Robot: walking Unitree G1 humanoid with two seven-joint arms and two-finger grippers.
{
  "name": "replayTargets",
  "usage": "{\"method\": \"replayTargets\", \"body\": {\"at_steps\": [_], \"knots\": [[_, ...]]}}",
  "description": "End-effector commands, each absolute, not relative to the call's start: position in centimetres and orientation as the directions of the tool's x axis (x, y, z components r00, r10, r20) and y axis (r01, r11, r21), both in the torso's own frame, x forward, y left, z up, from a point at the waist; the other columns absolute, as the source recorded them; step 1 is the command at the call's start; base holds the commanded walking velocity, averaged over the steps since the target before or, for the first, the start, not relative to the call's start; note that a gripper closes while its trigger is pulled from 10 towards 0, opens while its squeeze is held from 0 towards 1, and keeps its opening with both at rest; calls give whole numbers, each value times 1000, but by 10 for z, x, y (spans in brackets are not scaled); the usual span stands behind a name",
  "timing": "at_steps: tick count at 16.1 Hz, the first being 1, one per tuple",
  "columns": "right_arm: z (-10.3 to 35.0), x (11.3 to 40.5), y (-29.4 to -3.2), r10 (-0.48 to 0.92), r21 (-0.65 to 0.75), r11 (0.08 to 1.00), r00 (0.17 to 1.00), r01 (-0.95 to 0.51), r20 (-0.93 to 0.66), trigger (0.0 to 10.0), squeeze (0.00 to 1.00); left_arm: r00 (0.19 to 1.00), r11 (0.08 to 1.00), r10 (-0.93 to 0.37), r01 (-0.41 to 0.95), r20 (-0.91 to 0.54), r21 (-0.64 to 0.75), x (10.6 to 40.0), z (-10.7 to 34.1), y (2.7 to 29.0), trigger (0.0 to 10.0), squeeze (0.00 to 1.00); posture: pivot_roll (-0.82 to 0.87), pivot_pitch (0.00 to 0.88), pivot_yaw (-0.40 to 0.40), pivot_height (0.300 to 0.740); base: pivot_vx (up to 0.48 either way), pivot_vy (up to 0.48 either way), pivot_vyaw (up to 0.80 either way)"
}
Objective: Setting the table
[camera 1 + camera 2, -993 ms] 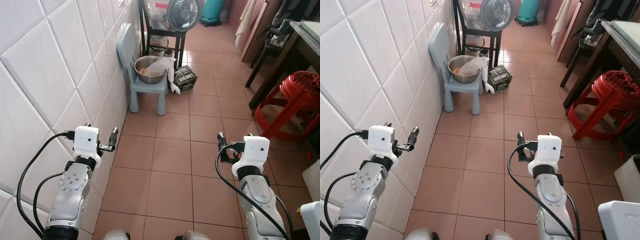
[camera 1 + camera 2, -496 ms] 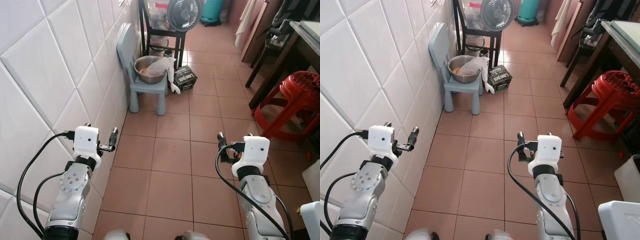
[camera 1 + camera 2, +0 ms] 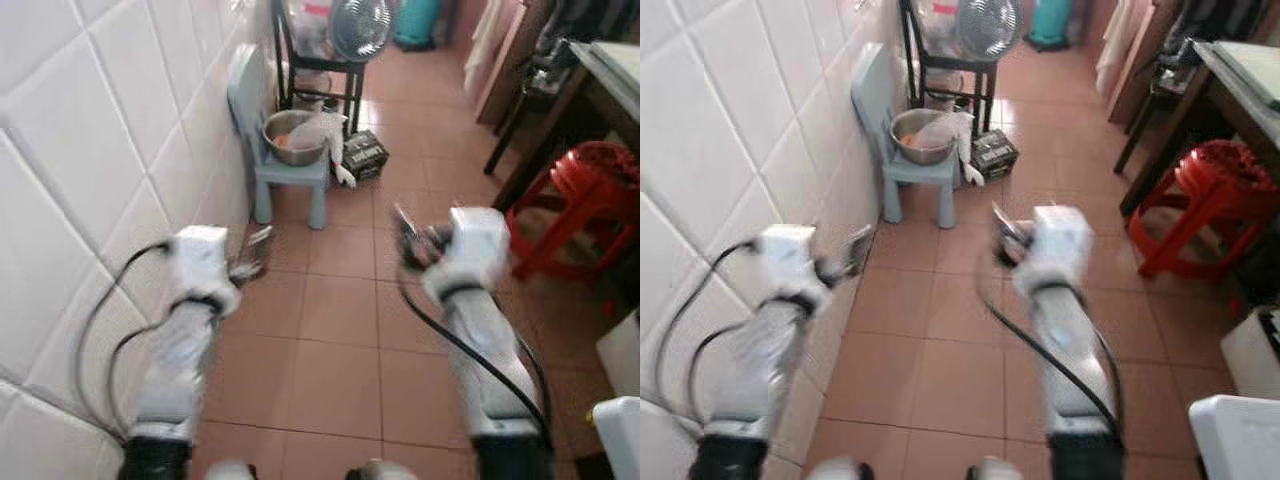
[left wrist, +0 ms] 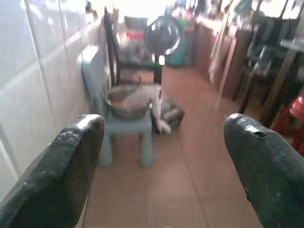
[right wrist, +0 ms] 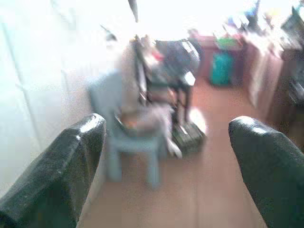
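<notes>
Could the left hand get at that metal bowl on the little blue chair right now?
Probably not yet. The left hand is open and empty, but the metal bowl on the blue chair stands well ahead down the tiled floor; nothing blocks the way.

My left hand (image 4: 164,166) is spread wide, its two black fingers (image 4: 61,175) framing a blurred tiled floor (image 4: 190,190). Between them I see a small blue chair (image 4: 121,128) against the white tiled wall (image 4: 38,85), a metal bowl (image 4: 126,100) on its seat, and a fan (image 4: 162,38) behind it.
</notes>
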State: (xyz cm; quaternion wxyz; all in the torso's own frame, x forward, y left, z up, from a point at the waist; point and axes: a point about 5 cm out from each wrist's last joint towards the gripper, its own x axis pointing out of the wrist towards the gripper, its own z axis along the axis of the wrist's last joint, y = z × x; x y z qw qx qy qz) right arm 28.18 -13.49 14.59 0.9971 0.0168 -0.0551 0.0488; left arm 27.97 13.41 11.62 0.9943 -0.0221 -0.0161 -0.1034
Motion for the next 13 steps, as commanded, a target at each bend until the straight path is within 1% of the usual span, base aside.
{"method": "replayTargets", "body": {"at_steps": [1,2,5,7,8,10,11,12,13], "knots": [[127,276,-148,50,37,998,998,-51,25,10000,0,987,987,-158,158,-3,-23,276,108,148,10000,0,-20,0,-27,740,0,0,0],[127,275,-148,48,58,997,998,-50,34,10000,0,989,989,-148,148,-2,-18,276,107,148,10000,0,-18,0,-28,740,0,0,0],[125,274,-147,46,28,999,999,-46,-4,10000,0,990,990,-137,137,-14,-15,275,108,145,10000,0,-20,0,-38,740,0,0,0],[127,273,-156,24,10,1000,1000,-24,-5,10000,0,994,991,-109,108,12,79,278,114,151,10000,0,-31,0,-39,740,0,0,0],[123,266,-166,-23,7,1000,999,23,-25,10000,0,995,991,-92,88,35,104,277,119,160,10000,0,-35,0,-32,740,0,0,0],[108,244,-176,-79,-37,996,992,76,-95,10000,0,998,989,-37,31,40,143,267,114,182,10000,0,-29,0,-20,740,0,0,0],[104,231,-179,-107,37,993,991,110,-76,10000,0,999,982,-15,7,42,191,261,110,190,10000,0,-30,0,-15,740,0,0,0],[101,219,-180,-71,7,997,993,72,-91,10000,0,1000,985,-11,9,12,173,253,104,199,10000,0,-32,0,-15,740,0,0,0],[102,215,-181,-58,1,998,995,58,-84,10000,0,1000,976,-17,15,10,215,250,103,201,10000,0,-30,0,-15,740,0,0,0]]}}
